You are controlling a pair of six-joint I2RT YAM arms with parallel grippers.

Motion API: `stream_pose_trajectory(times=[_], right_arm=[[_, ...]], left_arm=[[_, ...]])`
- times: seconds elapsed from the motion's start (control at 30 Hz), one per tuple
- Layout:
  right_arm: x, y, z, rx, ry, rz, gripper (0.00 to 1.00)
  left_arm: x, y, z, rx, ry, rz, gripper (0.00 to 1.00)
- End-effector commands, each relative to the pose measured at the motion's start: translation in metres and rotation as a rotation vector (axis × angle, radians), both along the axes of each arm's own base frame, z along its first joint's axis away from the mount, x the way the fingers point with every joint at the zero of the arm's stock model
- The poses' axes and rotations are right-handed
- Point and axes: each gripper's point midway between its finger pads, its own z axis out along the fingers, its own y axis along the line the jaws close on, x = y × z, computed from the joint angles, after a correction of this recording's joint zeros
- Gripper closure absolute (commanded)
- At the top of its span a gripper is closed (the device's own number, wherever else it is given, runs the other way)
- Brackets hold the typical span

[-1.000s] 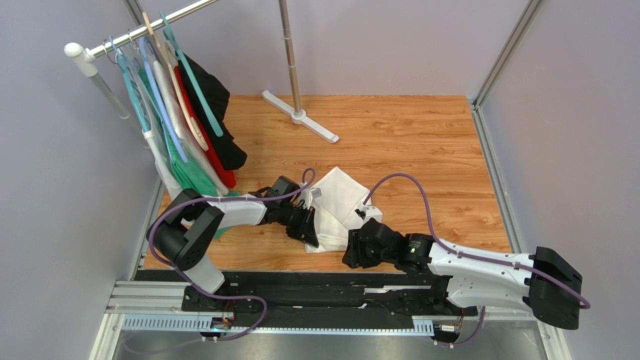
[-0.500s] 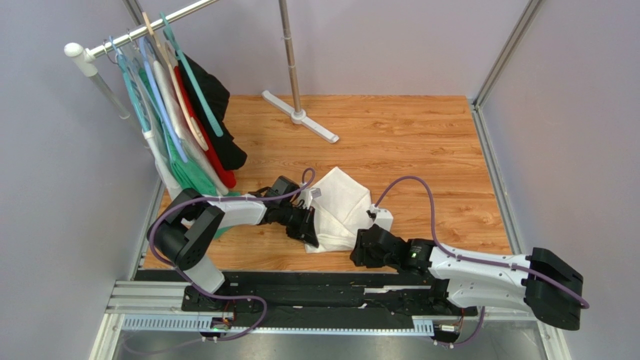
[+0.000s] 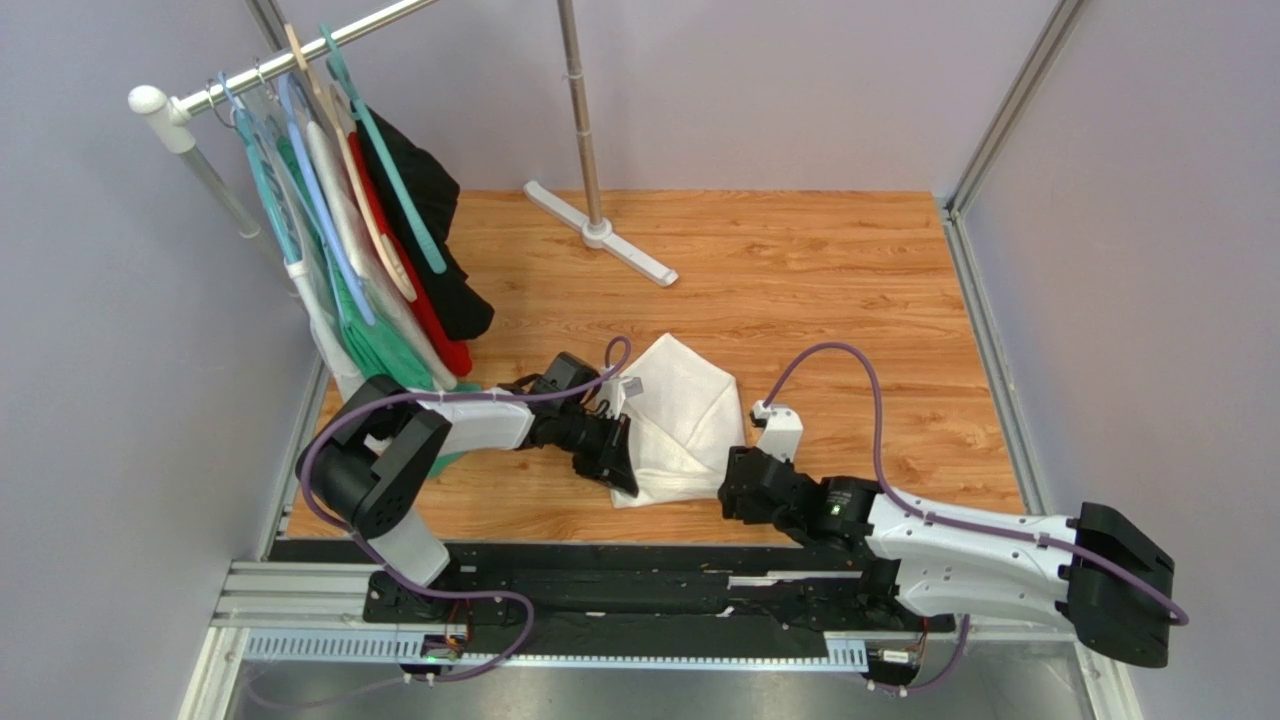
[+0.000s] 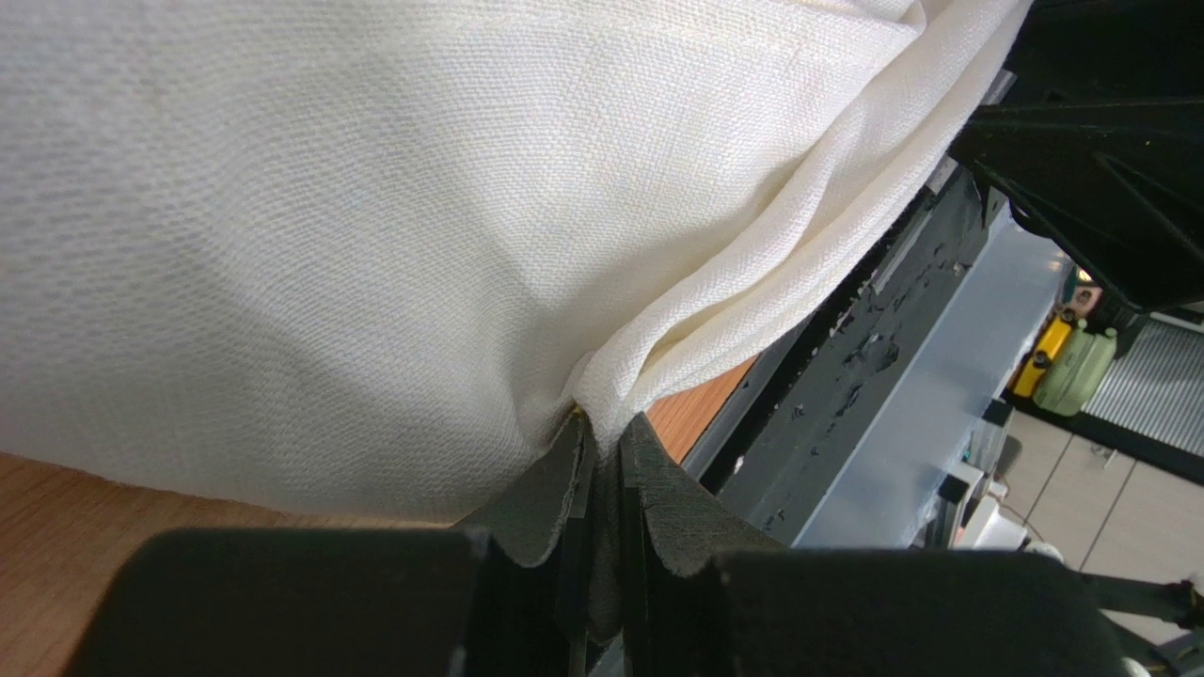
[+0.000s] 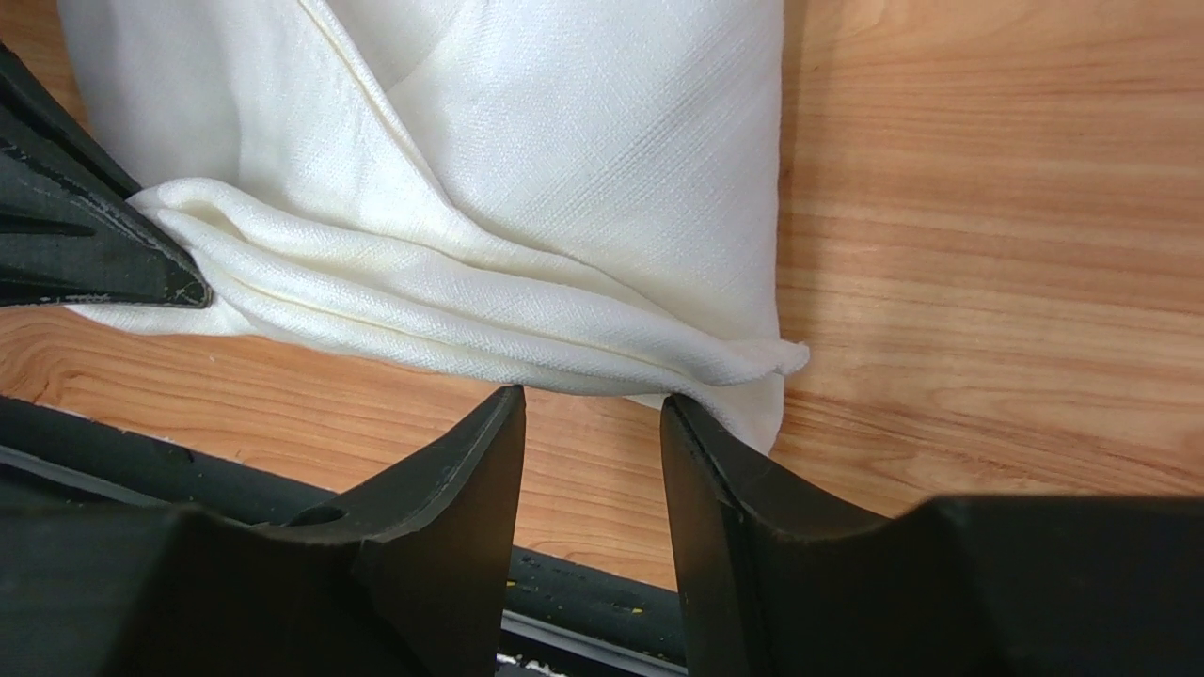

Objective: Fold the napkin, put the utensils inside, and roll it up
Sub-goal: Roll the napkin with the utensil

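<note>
- Top view: the napkin (image 3: 684, 413) lies toward the near edge of the table (image 3: 842, 285), folded into a peaked wedge. Its long axis runs roughly 12 to 6 o'clock, peak at 12. No utensils show, so I judge the folding partly done, with loading and rolling left
- Left wrist: the left gripper (image 4: 605, 435) is pressed together on a bunched napkin fold, the cloth spreading toward 11 o'clock
- Right wrist: the right gripper (image 5: 591, 412) is spread and empty, just beside the layered edge, which runs 9 to 3 o'clock
</note>
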Motion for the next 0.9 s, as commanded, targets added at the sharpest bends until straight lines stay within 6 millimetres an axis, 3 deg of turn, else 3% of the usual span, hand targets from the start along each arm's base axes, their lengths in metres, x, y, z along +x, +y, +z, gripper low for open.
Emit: stream_pose_trajectory(times=[0.0, 0.23, 0.77, 0.87], right_arm=[[0.023, -0.001, 0.023, -0.020, -0.104, -0.042, 0.55], [0.034, 0.001, 0.023, -0.037, -0.120, -0.024, 0.56], [0.040, -0.002, -0.010, -0.049, -0.035, -0.011, 0.55], [0.042, 0.007, 0.009, -0.042, -0.079, 0.069, 0.55]], left_arm=[[-0.008, 0.011, -0.017, 0.063, 0.027, 0.000, 0.99], [-0.009, 0.011, -0.017, 0.061, 0.032, -0.001, 1.00], [-0.010, 0.010, -0.016, 0.052, 0.040, 0.008, 1.00], [-0.010, 0.009, -0.014, 0.046, 0.046, 0.009, 1.00]])
